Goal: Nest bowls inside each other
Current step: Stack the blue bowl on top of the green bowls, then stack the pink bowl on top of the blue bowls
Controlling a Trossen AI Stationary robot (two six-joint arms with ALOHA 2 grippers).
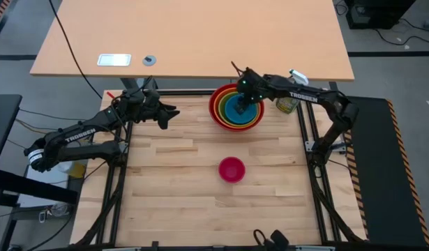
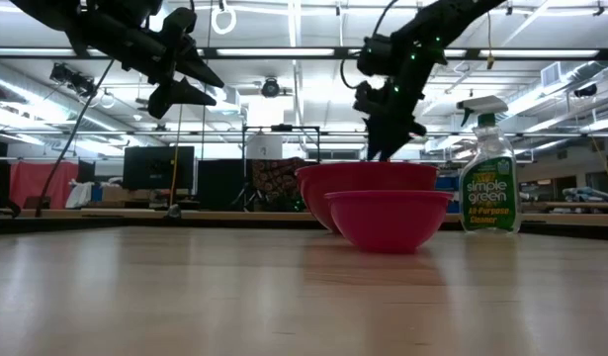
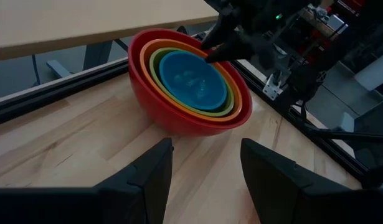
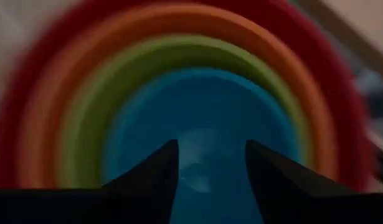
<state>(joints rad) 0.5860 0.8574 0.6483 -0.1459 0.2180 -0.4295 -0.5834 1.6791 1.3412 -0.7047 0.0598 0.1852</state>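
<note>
At the table's far side, right of centre, stands a nest of bowls: the red bowl (image 1: 215, 111) holds the orange (image 3: 147, 53), the lime green (image 3: 155, 62) and, innermost, the blue (image 1: 235, 110). The pink bowl (image 1: 231, 169) sits alone on its base at mid-table. My right gripper (image 4: 211, 149) hangs open over the blue bowl (image 4: 203, 106), slanting down, nothing between its fingers. My left gripper (image 3: 207, 155) waits open above the table, left of the nest.
A clear spray bottle (image 1: 289, 103) stands upright just right of the nest, by the right arm. A tan desk (image 1: 193, 35) lies beyond the far edge. Bare wood spreads around the pink bowl (image 2: 388, 218) and toward the near edge.
</note>
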